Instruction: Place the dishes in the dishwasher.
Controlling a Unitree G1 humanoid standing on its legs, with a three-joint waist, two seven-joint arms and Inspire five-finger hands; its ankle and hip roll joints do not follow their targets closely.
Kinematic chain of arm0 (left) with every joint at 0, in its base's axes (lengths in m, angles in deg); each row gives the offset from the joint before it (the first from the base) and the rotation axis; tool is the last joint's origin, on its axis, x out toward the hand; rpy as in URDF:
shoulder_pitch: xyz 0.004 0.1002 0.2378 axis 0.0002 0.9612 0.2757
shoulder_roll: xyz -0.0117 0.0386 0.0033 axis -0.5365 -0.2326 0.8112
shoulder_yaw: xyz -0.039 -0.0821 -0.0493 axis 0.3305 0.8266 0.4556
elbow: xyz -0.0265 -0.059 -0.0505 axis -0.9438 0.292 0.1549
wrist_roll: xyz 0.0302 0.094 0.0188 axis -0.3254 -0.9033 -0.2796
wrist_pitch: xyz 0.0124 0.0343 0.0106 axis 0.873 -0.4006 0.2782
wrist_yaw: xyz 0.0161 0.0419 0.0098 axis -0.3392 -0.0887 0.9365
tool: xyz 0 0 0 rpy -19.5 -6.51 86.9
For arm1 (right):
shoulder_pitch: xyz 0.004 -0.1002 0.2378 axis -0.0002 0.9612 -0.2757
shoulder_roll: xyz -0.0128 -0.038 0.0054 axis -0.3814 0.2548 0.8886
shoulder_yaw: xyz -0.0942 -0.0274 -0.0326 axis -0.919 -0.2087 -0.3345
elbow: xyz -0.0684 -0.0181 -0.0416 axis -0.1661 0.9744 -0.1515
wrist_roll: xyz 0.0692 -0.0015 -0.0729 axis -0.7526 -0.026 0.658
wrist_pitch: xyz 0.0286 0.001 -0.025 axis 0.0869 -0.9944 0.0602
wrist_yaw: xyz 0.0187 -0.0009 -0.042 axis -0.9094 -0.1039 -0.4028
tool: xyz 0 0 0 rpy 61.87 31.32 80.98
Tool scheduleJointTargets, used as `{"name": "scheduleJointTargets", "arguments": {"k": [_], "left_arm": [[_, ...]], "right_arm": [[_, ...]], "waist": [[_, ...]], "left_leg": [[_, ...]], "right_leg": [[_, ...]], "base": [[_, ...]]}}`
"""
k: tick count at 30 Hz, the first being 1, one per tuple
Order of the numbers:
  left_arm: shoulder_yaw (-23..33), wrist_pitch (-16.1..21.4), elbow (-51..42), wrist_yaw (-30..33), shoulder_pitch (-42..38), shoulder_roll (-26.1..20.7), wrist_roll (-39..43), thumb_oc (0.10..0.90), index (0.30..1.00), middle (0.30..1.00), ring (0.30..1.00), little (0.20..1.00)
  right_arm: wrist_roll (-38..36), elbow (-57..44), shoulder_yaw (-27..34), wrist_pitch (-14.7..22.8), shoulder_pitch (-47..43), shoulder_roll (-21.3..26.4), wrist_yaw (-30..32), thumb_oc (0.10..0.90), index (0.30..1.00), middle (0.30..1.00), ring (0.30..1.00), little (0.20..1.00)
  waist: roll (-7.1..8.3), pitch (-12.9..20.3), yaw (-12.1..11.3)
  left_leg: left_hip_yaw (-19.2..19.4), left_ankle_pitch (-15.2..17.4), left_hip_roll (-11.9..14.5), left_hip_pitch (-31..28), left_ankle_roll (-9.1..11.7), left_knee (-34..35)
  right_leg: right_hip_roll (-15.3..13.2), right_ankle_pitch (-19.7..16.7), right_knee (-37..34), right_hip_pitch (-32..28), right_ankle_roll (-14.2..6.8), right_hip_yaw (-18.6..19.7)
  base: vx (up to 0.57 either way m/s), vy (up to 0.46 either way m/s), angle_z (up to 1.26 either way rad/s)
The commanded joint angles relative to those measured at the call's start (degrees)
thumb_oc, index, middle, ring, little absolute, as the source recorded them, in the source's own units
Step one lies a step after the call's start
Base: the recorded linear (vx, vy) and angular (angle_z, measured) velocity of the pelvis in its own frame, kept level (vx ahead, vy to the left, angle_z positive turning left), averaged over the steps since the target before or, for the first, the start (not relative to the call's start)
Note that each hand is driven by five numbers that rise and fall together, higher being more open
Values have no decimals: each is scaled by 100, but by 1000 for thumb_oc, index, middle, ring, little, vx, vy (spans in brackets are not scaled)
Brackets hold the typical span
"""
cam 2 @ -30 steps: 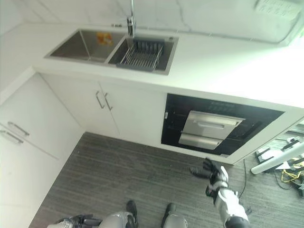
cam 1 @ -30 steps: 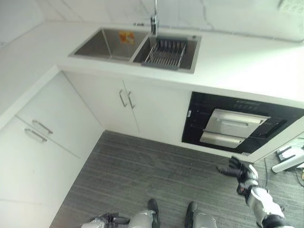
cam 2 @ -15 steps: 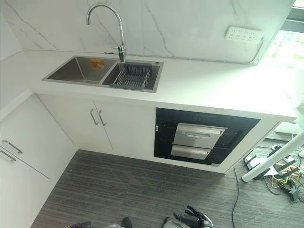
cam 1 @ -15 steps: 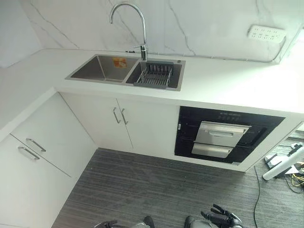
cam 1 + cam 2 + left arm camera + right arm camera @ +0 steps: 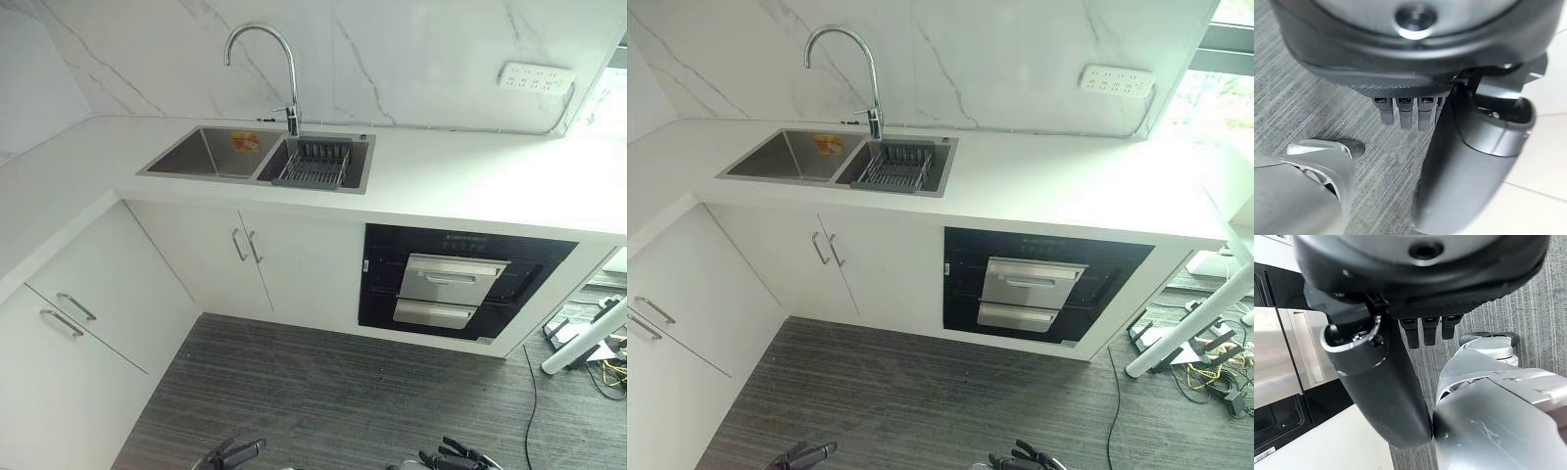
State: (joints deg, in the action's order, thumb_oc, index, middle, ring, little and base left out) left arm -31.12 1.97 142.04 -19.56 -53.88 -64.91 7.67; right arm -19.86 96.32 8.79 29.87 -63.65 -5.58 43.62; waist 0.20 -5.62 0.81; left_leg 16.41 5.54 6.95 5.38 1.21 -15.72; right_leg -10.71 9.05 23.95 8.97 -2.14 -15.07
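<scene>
The dishwasher (image 5: pixel 453 289) is a black panel with two steel drawer fronts, shut, built in under the white counter (image 5: pixel 490 181). Its steel front also shows in the right wrist view (image 5: pixel 1278 357). A wire dish rack (image 5: pixel 315 164) sits in the right basin of the sink (image 5: pixel 201 155); I cannot make out what lies in it. My left hand (image 5: pixel 235 454) hangs low over the grey floor, fingers (image 5: pixel 1400 112) straight, holding nothing. My right hand (image 5: pixel 458 456) hangs low in front of the dishwasher, fingers (image 5: pixel 1425 330) relaxed and empty.
A tall curved faucet (image 5: pixel 293 98) stands behind the sink. White cupboard doors (image 5: pixel 294 264) are below it and more (image 5: pixel 88 313) run along the left. A white stand leg (image 5: pixel 588 343) and cables lie on the floor at the right.
The camera has tilted up, bringing the wall and faucet into view. My right hand has dropped from beside the dishwasher to the bottom edge. My left hand's fingers now show at the bottom.
</scene>
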Motion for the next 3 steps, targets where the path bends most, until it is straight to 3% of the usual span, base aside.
{"name": "scheduleJointTargets", "arguments": {"k": [1,3], "left_arm": [[202,423,-282,-184,-317,-61,228,800,900,900,900,900],[184,446,-320,-190,-287,-49,164,800,900,900,900,900]], "right_arm": [[160,-127,61,260,-325,111,-208,800,900,900,900,900],[152,-149,36,281,-322,101,-228,800,900,900,900,900]], "waist": [[-1,-265,-48],[9,-265,-62]], "left_leg": [[-300,755,377,-178,478,-147],[-310,763,374,-192,476,-147]], "right_leg": [[-7,392,-676,-682,-525,-111],[-10,395,-676,-700,-522,-127]], "base": [[0,0,0],[34,-17,0]]}}
